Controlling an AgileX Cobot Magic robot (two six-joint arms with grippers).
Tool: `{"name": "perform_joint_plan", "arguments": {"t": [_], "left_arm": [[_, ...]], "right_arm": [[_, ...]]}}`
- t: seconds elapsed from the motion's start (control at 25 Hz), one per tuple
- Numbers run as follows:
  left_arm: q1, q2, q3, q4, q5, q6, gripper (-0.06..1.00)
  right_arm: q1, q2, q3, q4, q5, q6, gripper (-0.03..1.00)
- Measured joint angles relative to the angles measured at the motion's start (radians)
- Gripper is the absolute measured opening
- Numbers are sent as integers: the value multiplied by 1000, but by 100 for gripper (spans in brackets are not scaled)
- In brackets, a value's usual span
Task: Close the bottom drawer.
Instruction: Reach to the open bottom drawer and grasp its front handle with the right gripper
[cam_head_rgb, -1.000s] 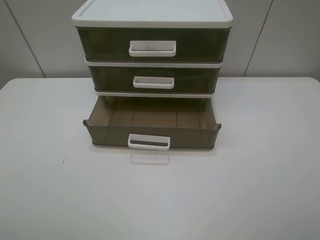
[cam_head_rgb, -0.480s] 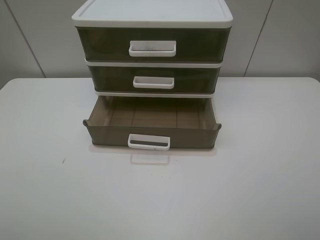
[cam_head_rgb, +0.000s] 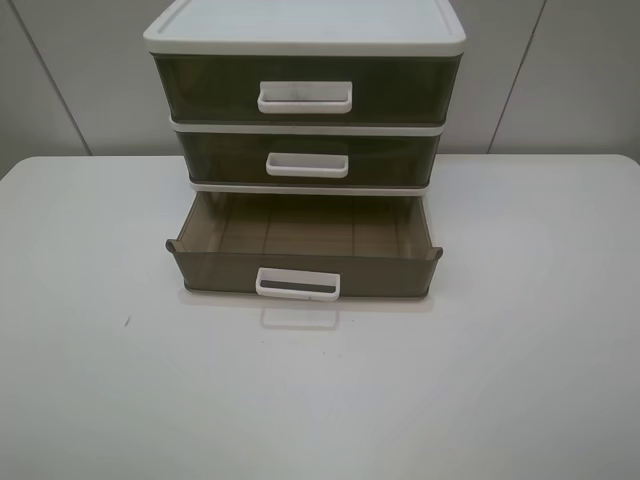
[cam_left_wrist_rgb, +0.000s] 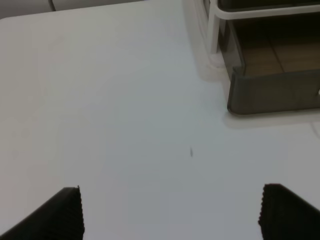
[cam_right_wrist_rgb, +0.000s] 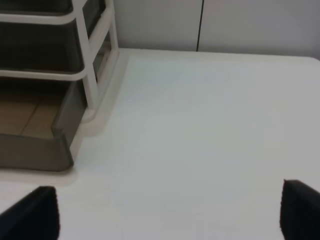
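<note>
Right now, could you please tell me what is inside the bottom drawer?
The bottom drawer looks empty: only its bare brown floor shows. Its rear part sits under the middle drawer, so anything there is hidden.

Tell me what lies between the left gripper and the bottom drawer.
Only bare white table, with one tiny dark speck on it. The left wrist view shows this stretch, from the open left gripper to the bottom drawer.

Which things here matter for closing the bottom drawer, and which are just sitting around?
For the job: bottom drawer, pulled out; its white handle; left gripper and right gripper, both open.
Just there: middle drawer, top drawer, table.
</note>
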Motion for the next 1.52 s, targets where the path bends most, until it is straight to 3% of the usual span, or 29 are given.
{"name": "perform_joint_plan", "arguments": {"t": [0.2, 0.4, 0.52, 0.76, 1.08, 1.2, 1.36, 1.52], "left_arm": [[0, 0, 0, 0, 0, 0, 72], [0, 0, 0, 0, 0, 0, 72], [0, 0, 0, 0, 0, 0, 72], [0, 0, 0, 0, 0, 0, 72], [0, 0, 0, 0, 0, 0, 72], [0, 0, 0, 0, 0, 0, 72], [0, 0, 0, 0, 0, 0, 72], [0, 0, 0, 0, 0, 0, 72]], "right_arm": [[0, 291, -10, 69, -18, 0, 76], [20, 640, -92, 208, -178, 0, 76], [133, 814, -163, 245, -311, 0, 76], [423, 1080, -223, 280, -721, 5, 76], [649, 1379, -223, 301, -1016, 7, 76], [723, 1480, -223, 368, -1102, 7, 76], [794, 1560, -223, 486, -1179, 7, 64], [826, 1565, -223, 532, -1181, 7, 30]]}}
